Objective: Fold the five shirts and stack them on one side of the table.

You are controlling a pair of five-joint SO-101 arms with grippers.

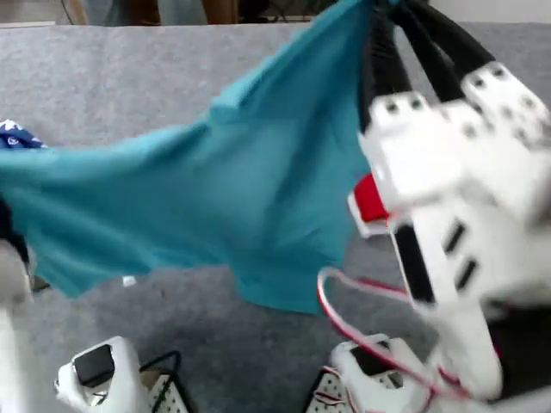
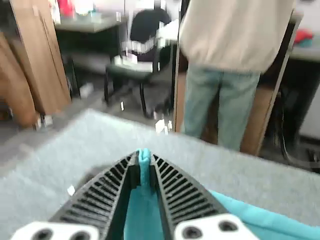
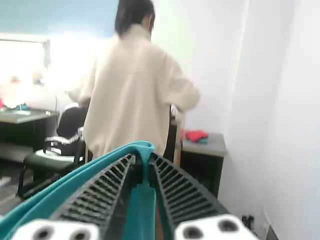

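Note:
A teal shirt [image 1: 241, 189] hangs stretched in the air above the grey table [image 1: 155, 77], held up at two points. The right gripper [image 3: 142, 160] is shut on one edge of the teal shirt [image 3: 140, 200], raised high at the back right in the high view [image 1: 379, 17]. The left gripper [image 2: 144, 162] is shut on another edge of the teal shirt [image 2: 142, 210], high over the table at the left side. A blue patterned shirt [image 1: 15, 136] peeks out at the far left edge.
The large white right arm [image 1: 456, 189] fills the right side of the high view, with a red cable [image 1: 344, 318] looping below it. Both arm bases [image 1: 103, 374] stand at the near edge. Grey table surface lies open at the back left.

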